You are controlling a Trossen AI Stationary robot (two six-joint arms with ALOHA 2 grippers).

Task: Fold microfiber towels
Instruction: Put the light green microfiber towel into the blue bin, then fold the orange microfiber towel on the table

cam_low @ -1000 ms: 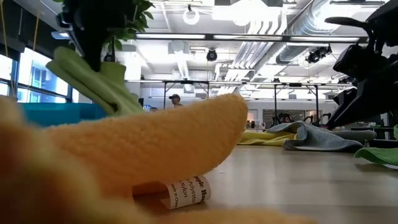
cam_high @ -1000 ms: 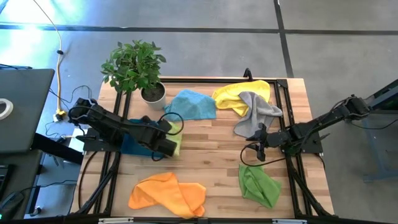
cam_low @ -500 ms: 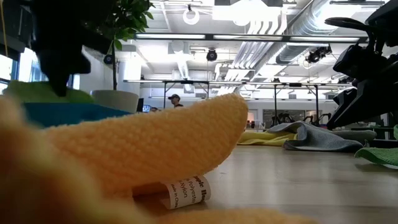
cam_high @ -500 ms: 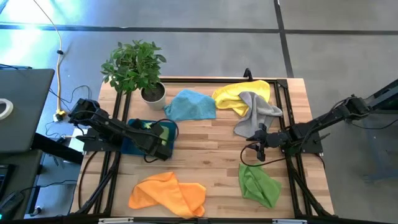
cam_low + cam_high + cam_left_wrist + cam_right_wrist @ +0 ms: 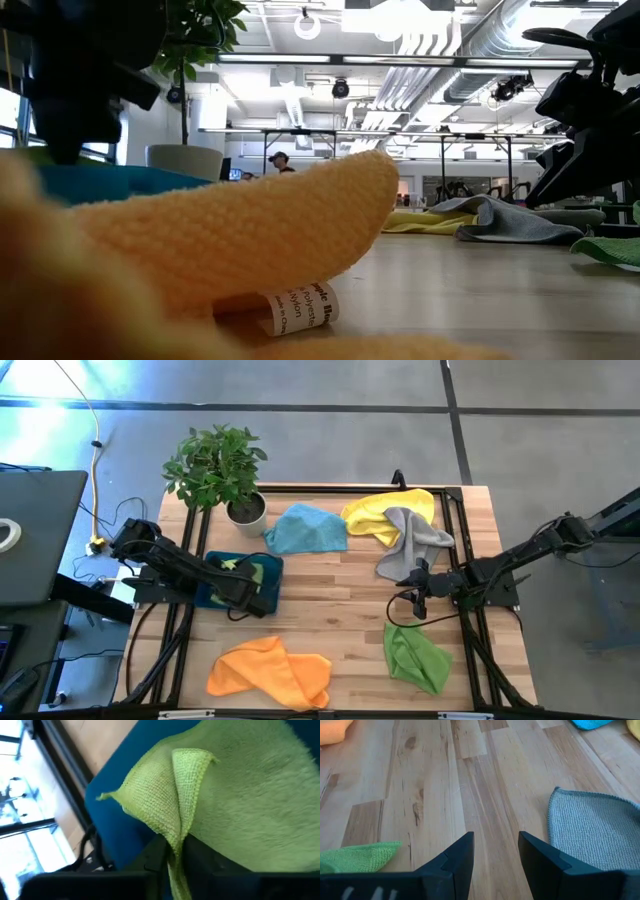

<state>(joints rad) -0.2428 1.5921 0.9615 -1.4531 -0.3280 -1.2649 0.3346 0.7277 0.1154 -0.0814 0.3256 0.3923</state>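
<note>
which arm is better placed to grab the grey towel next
Right. The right gripper hovers open just beside the grey towel; the left gripper sits across the table over the teal tray.

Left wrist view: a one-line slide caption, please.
Left gripper pinching a corner of the folded lime green towel lying in the teal tray.
</note>
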